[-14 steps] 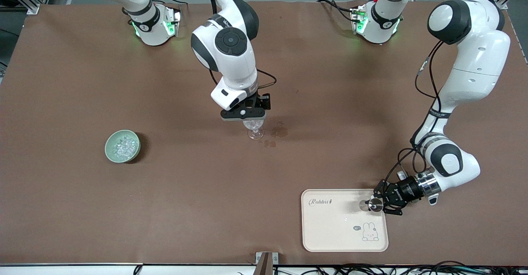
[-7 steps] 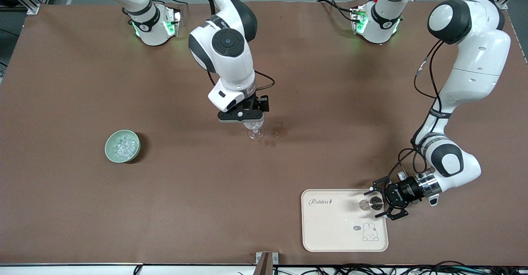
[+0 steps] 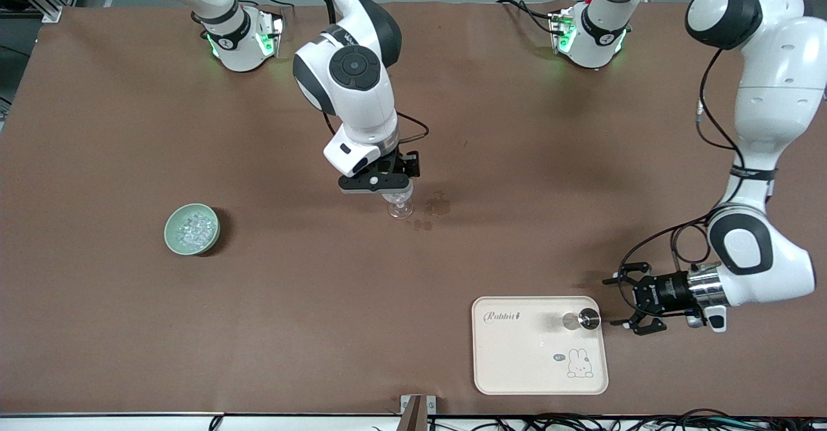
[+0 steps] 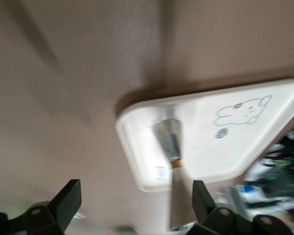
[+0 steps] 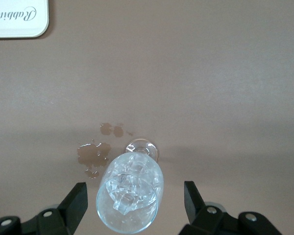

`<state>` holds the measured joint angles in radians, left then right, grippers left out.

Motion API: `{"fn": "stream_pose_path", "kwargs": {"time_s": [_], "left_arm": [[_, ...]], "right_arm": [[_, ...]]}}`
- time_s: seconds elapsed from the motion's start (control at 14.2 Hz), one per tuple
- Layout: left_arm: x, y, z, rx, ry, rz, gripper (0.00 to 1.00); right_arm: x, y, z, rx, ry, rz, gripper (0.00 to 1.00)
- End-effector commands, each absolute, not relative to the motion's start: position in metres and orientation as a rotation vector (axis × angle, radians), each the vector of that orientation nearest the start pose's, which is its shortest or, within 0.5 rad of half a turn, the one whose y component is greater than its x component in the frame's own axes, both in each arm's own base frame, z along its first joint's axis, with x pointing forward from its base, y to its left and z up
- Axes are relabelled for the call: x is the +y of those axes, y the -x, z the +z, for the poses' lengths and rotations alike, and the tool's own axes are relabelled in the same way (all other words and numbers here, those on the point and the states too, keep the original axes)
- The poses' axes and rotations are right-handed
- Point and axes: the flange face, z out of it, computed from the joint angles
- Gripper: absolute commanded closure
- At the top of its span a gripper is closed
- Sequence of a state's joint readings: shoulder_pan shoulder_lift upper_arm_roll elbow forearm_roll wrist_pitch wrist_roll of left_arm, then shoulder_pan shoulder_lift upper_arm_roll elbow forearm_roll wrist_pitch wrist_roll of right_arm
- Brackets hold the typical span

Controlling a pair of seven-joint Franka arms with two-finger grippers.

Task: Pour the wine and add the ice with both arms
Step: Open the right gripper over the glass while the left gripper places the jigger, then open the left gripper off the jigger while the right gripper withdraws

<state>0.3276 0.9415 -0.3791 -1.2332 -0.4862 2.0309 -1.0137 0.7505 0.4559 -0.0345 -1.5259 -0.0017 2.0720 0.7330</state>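
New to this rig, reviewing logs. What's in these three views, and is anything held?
Two white robot arms work at a brown table, filmed from a high camera facing them; the other two pictures come from wrist cameras. The left end effector is open beside the tray, where the metal jigger stands. The right end effector is open over the stemmed glass, which has ice in it. A green bowl holds more ice. Spilled drops lie beside the glass. Nothing is held.
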Motion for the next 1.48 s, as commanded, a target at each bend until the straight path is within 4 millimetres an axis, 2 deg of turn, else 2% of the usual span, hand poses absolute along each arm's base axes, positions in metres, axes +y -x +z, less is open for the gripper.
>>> {"fn": "stream_pose_path", "kwargs": {"time_s": [0.0,0.21,0.49,0.57,0.78,0.92,0.99,1.13,1.2,1.34,1.41], "left_arm": [[-0.004,-0.744,0.288,1.471,-2.174,-0.476,0.0],[-0.033,-0.737,0.346,1.293,-2.386,-0.385,0.0],[-0.068,-0.722,0.401,0.962,-2.724,-0.211,0.0],[-0.078,-0.716,0.418,0.849,-2.802,-0.173,0.0],[-0.095,-0.698,0.468,0.625,-2.956,-0.08,0.0],[-0.104,-0.683,0.5,0.499,-3.037,-0.045,0.0],[-0.11,-0.675,0.517,0.431,-3.062,-0.025,0.0],[-0.118,-0.659,0.55,0.315,-3.097,0.015,0.0],[-0.131,-0.647,0.567,0.204,-3.123,0.054,0.0],[-0.132,-0.627,0.591,0.105,-3.183,0.115,0.0],[-0.139,-0.612,0.602,0.05,-3.191,0.124,0.0]], "right_arm": [[0.451,-0.528,0.412,0.051,3.097,-0.142,0.12],[0.434,-0.539,0.428,0.085,3.083,-0.164,0.12],[0.398,-0.559,0.457,0.154,3.058,-0.209,0.11],[0.378,-0.567,0.467,0.197,3.06,-0.205,0.11],[0.296,-0.592,0.496,0.185,3.103,-0.156,0.11],[0.243,-0.601,0.507,0.258,3.11,-0.139,0.11],[0.217,-0.603,0.513,0.29,3.107,-0.143,0.11],[0.163,-0.6,0.515,0.242,3.122,-0.129,0.11],[0.133,-0.598,0.515,0.237,3.128,-0.12,0.11],[0.09,-0.589,0.524,0.243,3.129,-0.124,0.11],[0.074,-0.581,0.525,0.222,3.134,-0.114,0.11]]}}
